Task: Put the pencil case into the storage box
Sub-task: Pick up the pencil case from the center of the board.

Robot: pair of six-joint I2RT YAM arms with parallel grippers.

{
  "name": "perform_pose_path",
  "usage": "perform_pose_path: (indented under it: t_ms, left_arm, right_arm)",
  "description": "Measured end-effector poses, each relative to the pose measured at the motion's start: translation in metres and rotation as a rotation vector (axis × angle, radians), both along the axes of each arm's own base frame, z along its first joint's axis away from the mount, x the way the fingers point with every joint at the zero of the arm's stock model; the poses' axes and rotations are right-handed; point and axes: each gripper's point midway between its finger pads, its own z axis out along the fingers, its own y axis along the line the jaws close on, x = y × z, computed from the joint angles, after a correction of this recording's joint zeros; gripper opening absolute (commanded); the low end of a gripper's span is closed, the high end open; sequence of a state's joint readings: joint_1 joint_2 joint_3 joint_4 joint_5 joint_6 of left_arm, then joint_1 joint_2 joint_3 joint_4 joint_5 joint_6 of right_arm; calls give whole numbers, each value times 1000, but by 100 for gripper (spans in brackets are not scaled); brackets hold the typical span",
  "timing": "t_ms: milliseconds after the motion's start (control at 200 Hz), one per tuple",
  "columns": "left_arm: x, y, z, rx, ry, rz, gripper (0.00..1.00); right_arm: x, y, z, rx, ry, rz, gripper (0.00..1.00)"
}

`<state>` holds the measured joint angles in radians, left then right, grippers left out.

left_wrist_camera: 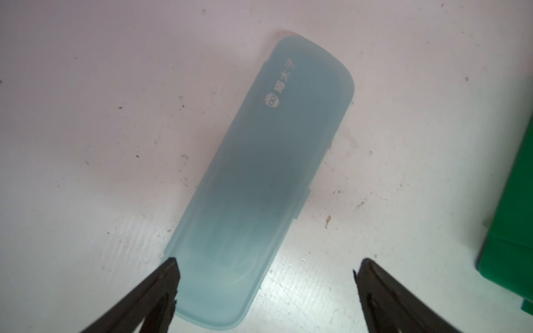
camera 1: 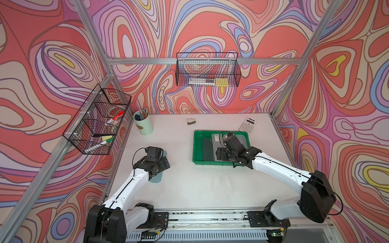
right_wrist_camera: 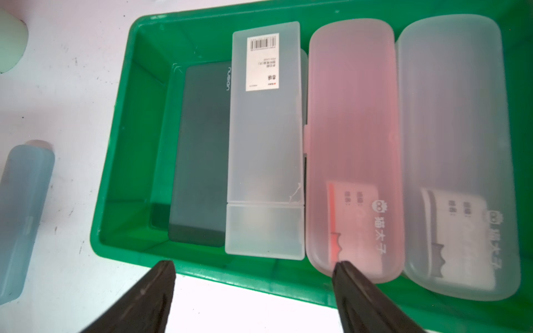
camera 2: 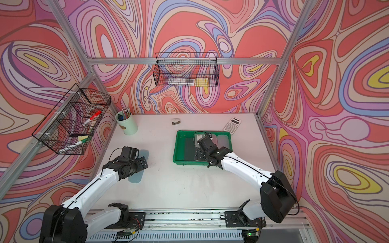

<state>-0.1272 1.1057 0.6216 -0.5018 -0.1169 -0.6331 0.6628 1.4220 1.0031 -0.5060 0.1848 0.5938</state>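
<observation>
**A:** Where is the blue pencil case (left_wrist_camera: 259, 178) at this moment?

**B:** It lies flat on the white table (left_wrist_camera: 86, 115), outside the green storage box (right_wrist_camera: 127, 144) and apart from it. In the left wrist view the box is cut off; only one corner of it shows.

**A:** Does the left gripper (left_wrist_camera: 268, 261) hold it?

**B:** No, it is released, with the jaws wide apart. One fingertip (left_wrist_camera: 170, 271) stands over a long edge of the case near its end, and the second stands over bare table. I cannot tell if the first one touches the plastic.

**A:** And seen from above?

**B:** In both top views the left arm covers most of the case. Only a pale blue part shows beside the wrist.

**A:** What about the right gripper (right_wrist_camera: 253, 263)?

**B:** It is also released, with nothing between the jaws. It hangs over the near rim of the box (its fingers are blurred and cut by the frame).

**A:** What is inside the box?

**B:** There are four cases side by side: a dark case (right_wrist_camera: 202, 158), a clear case (right_wrist_camera: 265, 144) with a barcode label, a pink case (right_wrist_camera: 352, 115) and a frosted white case (right_wrist_camera: 450, 115). The clear case hides one long edge of the dark case. A strip of green floor is free beside the dark case. The small print on the labels is too fine to read.
</observation>
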Motion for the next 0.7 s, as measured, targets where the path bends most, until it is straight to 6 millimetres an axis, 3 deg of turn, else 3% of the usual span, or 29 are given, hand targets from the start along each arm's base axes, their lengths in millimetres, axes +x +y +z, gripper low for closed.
perform_pose_path:
  t_ms: [115, 195, 391, 701]
  left_arm:
    - [-5, 20, -12, -15, 1, 69, 99]
    - [-7, 23, -19, -25, 11, 79, 99]
    - [0, 13, -30, -77, 30, 53, 99]
    - [3, -15, -31, -230, 21, -12, 99]
  right_arm:
    - [-6, 16, 2, 19, -12, 37, 90]
    - [-10, 26, 1, 25, -15, 61, 91]
    - [-12, 32, -12, -1, 11, 73, 92]
    - [-10, 36, -10, -2, 1, 77, 92]
